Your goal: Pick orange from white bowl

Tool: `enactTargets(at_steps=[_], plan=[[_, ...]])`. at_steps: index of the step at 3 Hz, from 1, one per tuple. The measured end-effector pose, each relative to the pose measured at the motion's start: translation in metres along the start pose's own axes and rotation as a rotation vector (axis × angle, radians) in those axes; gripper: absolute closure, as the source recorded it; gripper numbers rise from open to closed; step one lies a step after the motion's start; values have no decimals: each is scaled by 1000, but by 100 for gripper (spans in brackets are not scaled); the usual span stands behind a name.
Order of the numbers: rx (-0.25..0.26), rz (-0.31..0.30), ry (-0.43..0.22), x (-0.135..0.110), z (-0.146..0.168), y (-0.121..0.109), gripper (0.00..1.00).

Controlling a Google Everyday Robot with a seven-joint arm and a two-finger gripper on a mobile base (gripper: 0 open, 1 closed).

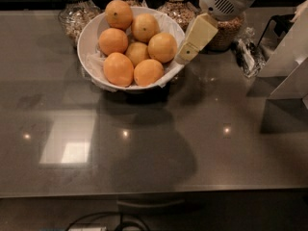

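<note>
A large white bowl [88,38] with a crinkled liner stands at the back left of the dark table. It holds several near-identical oranges; the one nearest the gripper is the orange [162,47] at the right side of the pile. My gripper [186,56] is cream coloured and hangs from the white arm at the top right. Its tip is at the bowl's right rim, just right of that orange. It holds nothing that I can see.
Several glass jars of grain [76,13] stand behind the bowl along the back edge. A crumpled clear wrapper [248,57] lies to the right. A white angled structure [288,57] stands at the right edge. The table's front edge [154,190] runs near the bottom.
</note>
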State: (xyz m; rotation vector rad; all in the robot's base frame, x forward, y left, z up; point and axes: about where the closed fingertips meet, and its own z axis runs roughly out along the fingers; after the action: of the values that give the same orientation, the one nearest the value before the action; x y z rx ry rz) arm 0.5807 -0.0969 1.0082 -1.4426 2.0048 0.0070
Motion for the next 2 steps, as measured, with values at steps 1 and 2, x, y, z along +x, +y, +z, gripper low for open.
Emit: enactTargets(at_steps=[1,2], plan=[[4,7,-4,-1,2,1,0],[44,32,-16,-18,21,-7,0]])
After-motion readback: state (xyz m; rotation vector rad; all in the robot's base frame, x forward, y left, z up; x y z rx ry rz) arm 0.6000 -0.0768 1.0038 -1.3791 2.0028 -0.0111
